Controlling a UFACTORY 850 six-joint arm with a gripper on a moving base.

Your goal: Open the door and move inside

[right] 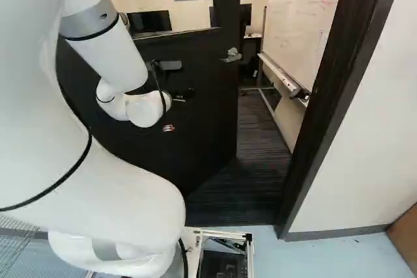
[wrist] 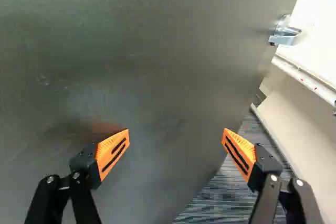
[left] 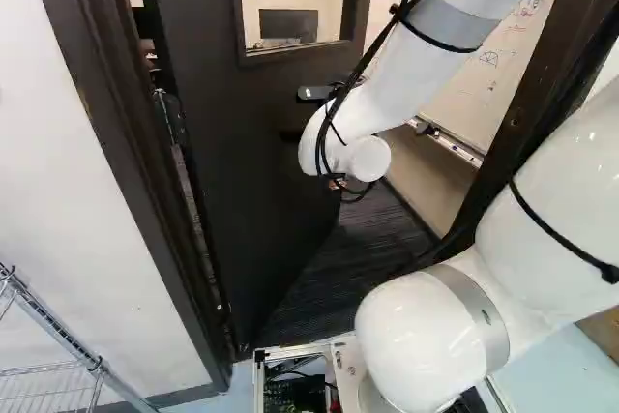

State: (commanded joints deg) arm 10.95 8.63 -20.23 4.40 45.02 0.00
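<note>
In the right base view my gripper point(right: 169, 127) is mostly hidden beyond the white wrist, in front of the dark door point(right: 208, 125). That door stands partly open, swung away from the base into the room. A metal handle point(right: 231, 56) sits near its free edge, to the right of the wrist; the arm hides it in the left base view. The wrist view shows the gripper point(wrist: 175, 146) with its fingers wide apart and nothing between them, facing the door panel point(wrist: 152, 56). There the handle point(wrist: 285, 33) lies ahead of the fingers and off to one side.
The dark door frame point(left: 124, 176) point(right: 335, 86) borders the doorway on both sides. Past the door's free edge, dark carpet point(right: 260, 151) runs alongside a whiteboard point(right: 303, 21) on a stand. A wire rack point(left: 53, 331) stands near the left wall. Monitors point(right: 148, 22) are farther inside.
</note>
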